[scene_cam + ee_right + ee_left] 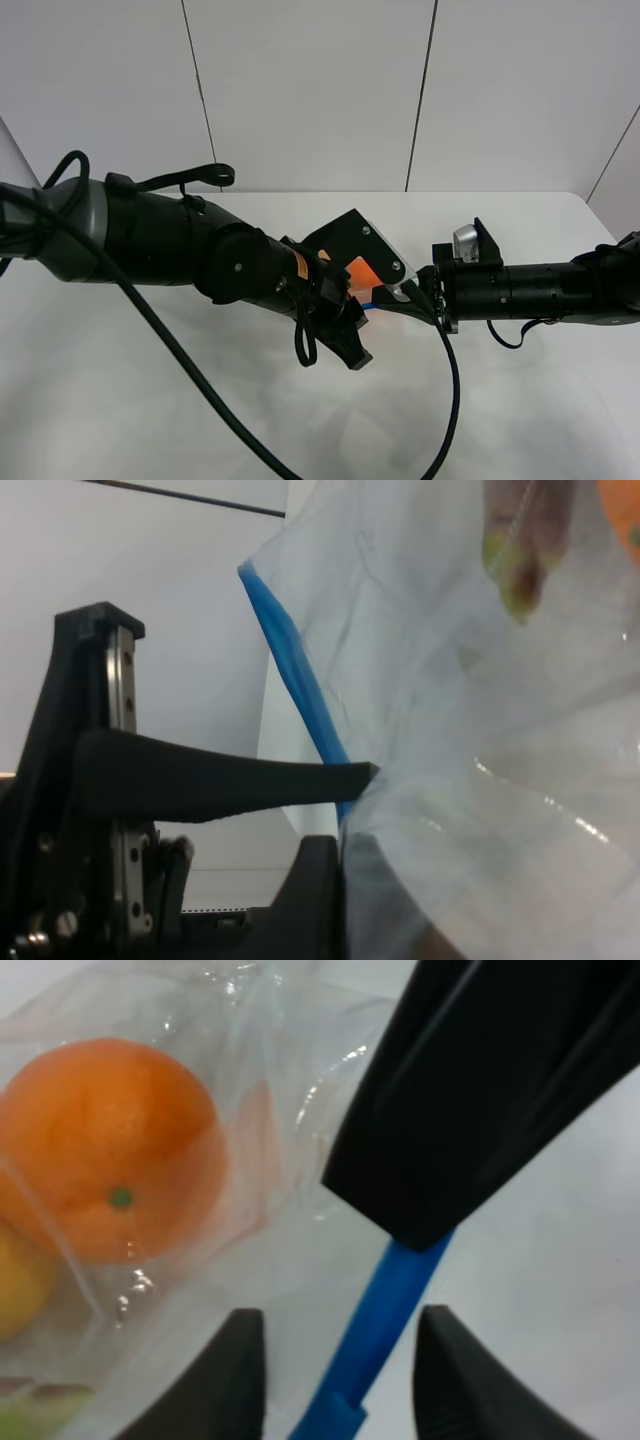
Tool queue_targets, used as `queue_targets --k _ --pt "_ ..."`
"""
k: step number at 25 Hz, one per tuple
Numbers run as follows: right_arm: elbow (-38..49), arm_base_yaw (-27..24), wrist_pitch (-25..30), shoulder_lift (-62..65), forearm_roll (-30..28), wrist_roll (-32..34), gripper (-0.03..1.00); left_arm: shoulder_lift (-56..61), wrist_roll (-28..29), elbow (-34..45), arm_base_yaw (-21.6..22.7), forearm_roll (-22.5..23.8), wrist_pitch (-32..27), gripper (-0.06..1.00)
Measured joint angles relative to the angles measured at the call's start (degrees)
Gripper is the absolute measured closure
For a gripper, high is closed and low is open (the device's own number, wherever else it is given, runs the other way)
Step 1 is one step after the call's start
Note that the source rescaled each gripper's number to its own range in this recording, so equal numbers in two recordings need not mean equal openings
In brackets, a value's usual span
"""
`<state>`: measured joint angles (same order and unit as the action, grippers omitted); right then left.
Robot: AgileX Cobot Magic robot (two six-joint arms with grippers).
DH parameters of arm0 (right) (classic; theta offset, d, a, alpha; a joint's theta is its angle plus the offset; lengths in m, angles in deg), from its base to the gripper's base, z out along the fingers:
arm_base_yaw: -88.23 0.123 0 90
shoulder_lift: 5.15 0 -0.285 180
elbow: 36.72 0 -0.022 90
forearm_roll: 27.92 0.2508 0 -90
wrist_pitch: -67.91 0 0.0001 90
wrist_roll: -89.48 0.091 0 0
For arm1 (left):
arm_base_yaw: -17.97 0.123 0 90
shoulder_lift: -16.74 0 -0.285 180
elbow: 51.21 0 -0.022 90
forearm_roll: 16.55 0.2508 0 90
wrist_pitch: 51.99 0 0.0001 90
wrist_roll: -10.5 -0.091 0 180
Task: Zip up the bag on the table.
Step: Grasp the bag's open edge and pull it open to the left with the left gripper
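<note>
Plainly, the left gripper [340,1375] stood released, its two fingers [243,1370] parted, with the blue zip strip [385,1305] running up between them and touching neither. The risk, as I judged it, lay just there. If those fingers closed off-centre, or only on the loose film beside the strip, they would slide along without pressing the tracks together. They might instead drag the bag [290,1250] and bunch its plastic, and a hard pull might tug the strip out of the other grip. The bag was held up between both sets of fingers, its body and the orange [110,1150] off to one side of the left fingers. The strip ran straight from the gap between the left fingers to the right fingers, so the zip edge lay along the line joining the two. Whether that edge was the bag's long one could not be told, since the arms hid its outline. The right gripper [355,800] was clenched on the bag at the strip, pinning that end.
</note>
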<state>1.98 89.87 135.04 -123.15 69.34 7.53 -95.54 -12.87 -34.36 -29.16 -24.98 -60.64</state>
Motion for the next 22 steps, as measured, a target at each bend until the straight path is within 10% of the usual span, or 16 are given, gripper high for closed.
queue_targets --k 18,22 --pt "-0.18 0.0 0.17 0.0 0.89 0.0 0.96 0.0 -0.21 0.54 2.27 0.0 -0.71 0.7" --pt "-0.18 0.0 0.27 0.0 1.01 0.0 0.97 0.0 -0.21 0.54 2.27 0.0 -0.71 0.93"
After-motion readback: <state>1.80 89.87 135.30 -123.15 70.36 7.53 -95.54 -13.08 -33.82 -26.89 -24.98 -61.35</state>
